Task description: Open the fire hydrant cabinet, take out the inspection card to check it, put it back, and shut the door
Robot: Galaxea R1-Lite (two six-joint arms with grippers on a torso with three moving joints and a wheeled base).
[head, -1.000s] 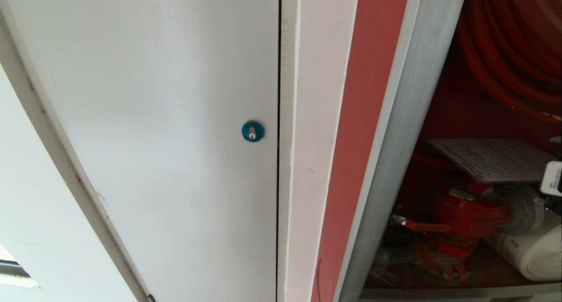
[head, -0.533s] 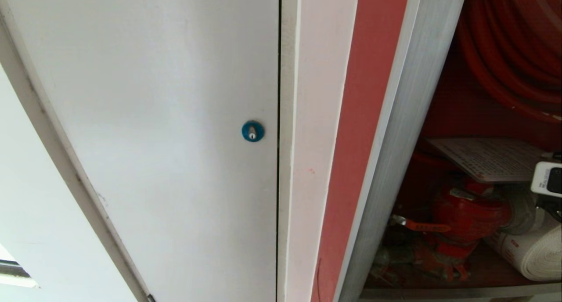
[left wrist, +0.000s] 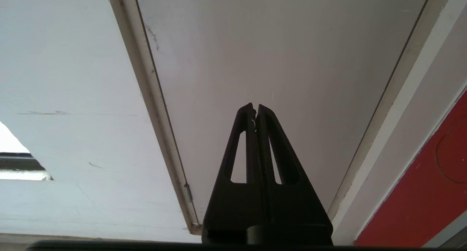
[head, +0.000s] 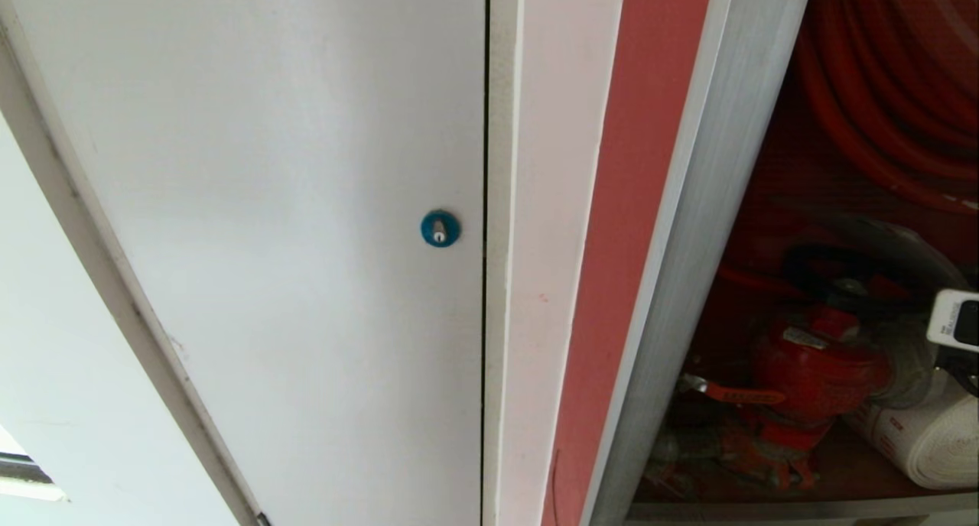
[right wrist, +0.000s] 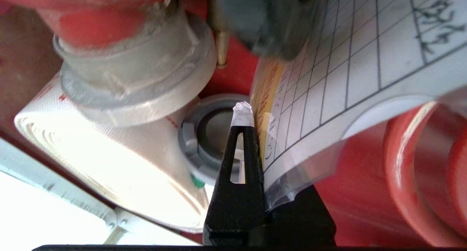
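The tall red-inside fire hydrant cabinet (head: pixel 688 228) is open, and the right gripper (right wrist: pixel 251 119) pinches the thin pale printed inspection card (right wrist: pixel 350 72) beside the red valve (head: pixel 818 373); checking, returning and closing remain.

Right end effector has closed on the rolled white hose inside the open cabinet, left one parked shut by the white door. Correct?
Not quite. The right end effector has closed on the inspection card, not the rolled white hose beside it; the right wrist view shows it. The left end effector is indeed shut by the white door.
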